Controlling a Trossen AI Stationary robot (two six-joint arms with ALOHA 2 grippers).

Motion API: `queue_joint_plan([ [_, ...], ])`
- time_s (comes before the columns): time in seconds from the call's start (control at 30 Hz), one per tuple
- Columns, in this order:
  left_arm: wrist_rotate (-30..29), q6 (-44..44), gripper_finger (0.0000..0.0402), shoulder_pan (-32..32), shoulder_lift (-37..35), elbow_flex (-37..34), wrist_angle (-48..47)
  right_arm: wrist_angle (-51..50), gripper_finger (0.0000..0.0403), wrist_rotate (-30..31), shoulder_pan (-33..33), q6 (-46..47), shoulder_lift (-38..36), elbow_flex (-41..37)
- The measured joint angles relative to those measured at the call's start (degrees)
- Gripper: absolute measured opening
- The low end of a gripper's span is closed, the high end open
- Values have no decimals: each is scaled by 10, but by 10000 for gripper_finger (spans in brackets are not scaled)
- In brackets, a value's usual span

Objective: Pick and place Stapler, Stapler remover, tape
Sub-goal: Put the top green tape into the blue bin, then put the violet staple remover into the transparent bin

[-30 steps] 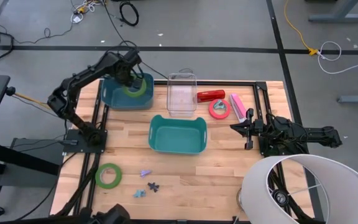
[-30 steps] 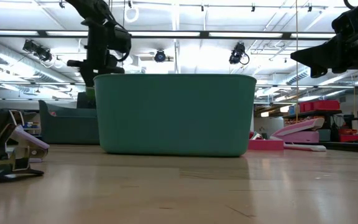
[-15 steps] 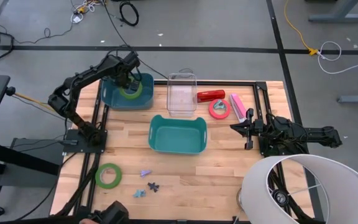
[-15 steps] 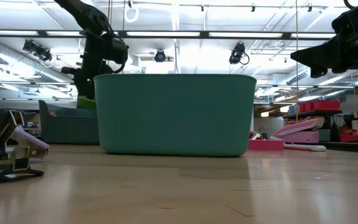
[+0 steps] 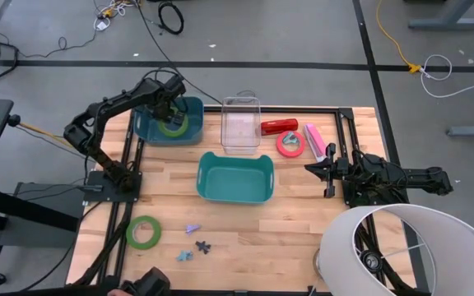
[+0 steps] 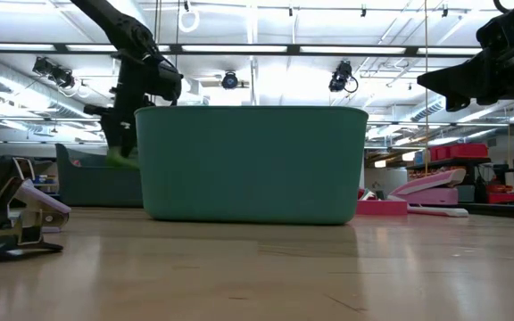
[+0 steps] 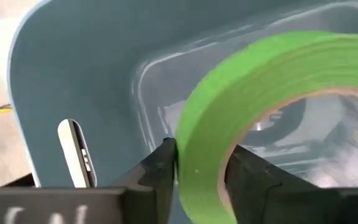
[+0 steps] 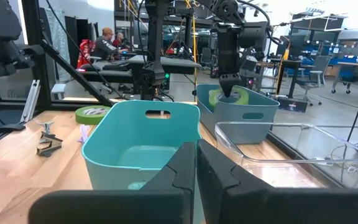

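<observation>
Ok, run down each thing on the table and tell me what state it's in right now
Left hand: fingers either side of a green tape roll's wall, down in the blue bin.
Green tape roll: tilted, inside the blue bin.
Right hand: shut, empty, waiting at the table's right side.
Teal bin: empty.
Clear bin: empty.
Second green tape roll: flat on the table.
Pinkish-red tape roll: flat on the table.

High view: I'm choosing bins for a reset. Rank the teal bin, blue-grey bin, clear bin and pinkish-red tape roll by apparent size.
1. Teal bin, largest.
2. Blue-grey bin, partly hidden by the left gripper.
3. Clear bin, not far behind the blue-grey bin.
4. Pinkish-red tape roll, smallest.
</observation>
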Motion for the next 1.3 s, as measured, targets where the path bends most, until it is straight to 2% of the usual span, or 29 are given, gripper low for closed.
queue_joint_plan([
  [0.23, -1, 1, 246, 0, 0, 0, 10, 0, 18, 0, 0, 0, 0, 0],
  [0.4, 0, 5, 288, 0, 0, 0, 10, 0, 18, 0, 0, 0, 0, 0],
  [0.7, 50, 35, 295, -16, -6, 30, -26, 0, 18, 0, 0, 0, 0, 0],
  [1.13, 61, 81, 295, -88, -9, 91, -120, 0, 18, 0, 0, 0, 0, 0],
  [1.3, 84, 87, 295, -108, -12, 96, -128, 0, 18, 0, 0, 0, 0, 0],
])
